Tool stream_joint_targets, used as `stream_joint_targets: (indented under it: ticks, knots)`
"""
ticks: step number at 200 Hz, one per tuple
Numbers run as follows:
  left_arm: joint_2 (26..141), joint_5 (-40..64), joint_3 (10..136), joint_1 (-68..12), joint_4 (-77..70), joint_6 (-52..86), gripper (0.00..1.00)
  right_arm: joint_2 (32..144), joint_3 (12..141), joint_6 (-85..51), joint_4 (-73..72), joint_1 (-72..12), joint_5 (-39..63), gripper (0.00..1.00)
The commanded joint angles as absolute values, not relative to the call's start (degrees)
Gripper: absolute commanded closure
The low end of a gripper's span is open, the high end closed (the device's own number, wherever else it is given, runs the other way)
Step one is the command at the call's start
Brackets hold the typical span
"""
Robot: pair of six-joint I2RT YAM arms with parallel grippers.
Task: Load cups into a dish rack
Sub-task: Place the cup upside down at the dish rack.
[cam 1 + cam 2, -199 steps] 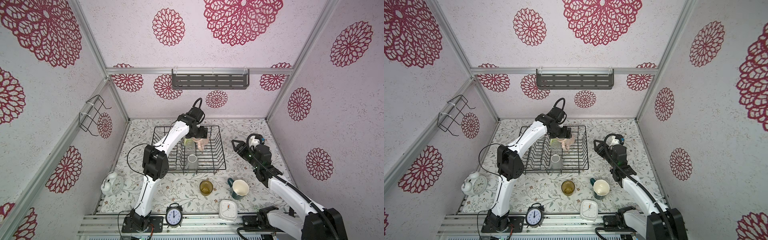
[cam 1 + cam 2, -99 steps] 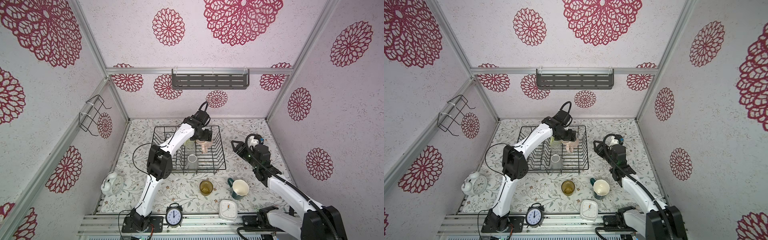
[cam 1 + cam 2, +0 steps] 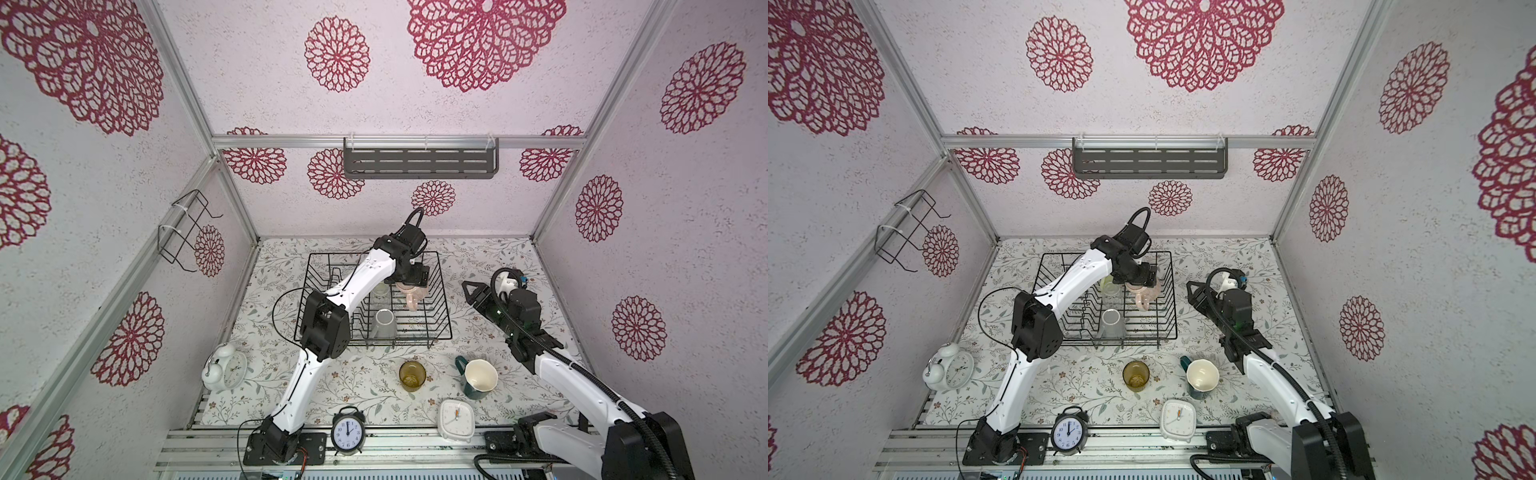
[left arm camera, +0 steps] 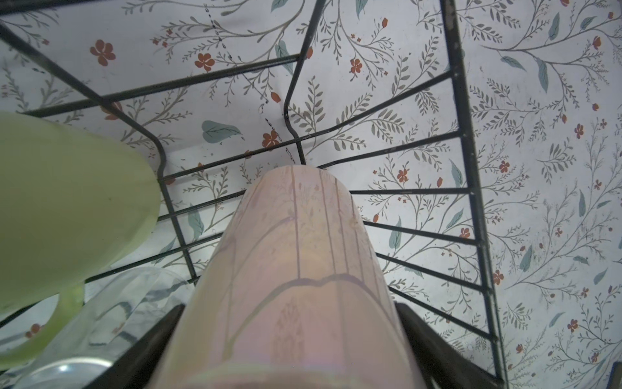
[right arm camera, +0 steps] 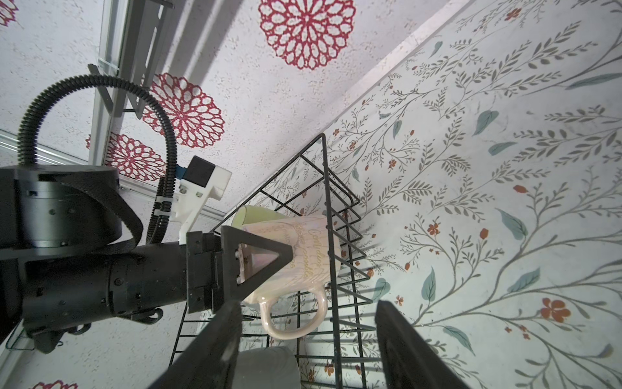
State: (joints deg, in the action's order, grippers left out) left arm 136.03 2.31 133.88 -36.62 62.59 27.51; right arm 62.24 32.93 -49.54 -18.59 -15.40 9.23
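TEXT | pink mug (image 5: 304, 251): gold cursive lettering down the wall, words not legible | black alarm clock (image 3: 348, 432): dial numerals, too small to read

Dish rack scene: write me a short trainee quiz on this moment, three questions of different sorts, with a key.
1. True or false: the right gripper holds a mug.
2. Which cup is the left gripper shut on, over the dish rack? A. grey mug B. pink mug C. yellow-green mug
3. How many cups stand on the table outside the rack?
Key: 1 false, its jaws are open with nothing between them. 2 B. 3 two: the amber tumbler and the dark teal mug.
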Motion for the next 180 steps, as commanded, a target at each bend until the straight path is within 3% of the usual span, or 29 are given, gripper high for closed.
stream_joint_targets:
  ticks: [1, 37, 52, 105, 180]
  knots:
    - [135.35, 1.45, 136.09, -36.91, 60.99, 26.32, 0.28, 61.01, 34.06, -49.04, -18.41, -15.07, 9.67, 0.33]
    - [135.44, 0.96, 136.12, -36.91, 61.19, 26.29, 0.22, 60.94, 34.01, -48.87, -18.19, -15.08, 9.67, 0.32]
    - [135.32, 0.75, 136.13, -37.00, 61.17, 26.10, 0.09, 61.05, 34.07, -48.87, -18.06, -15.06, 9.67, 0.31]
    - [134.30, -1.41, 136.12, -37.00, 61.35, 25.28, 0.01, 61.45, 34.19, -48.69, -18.45, -15.05, 10.24, 0.31]
    - [134.03, -2.07, 136.13, -37.01, 60.87, 25.05, 0.02, 61.78, 34.10, -48.43, -18.54, -15.09, 10.22, 0.31]
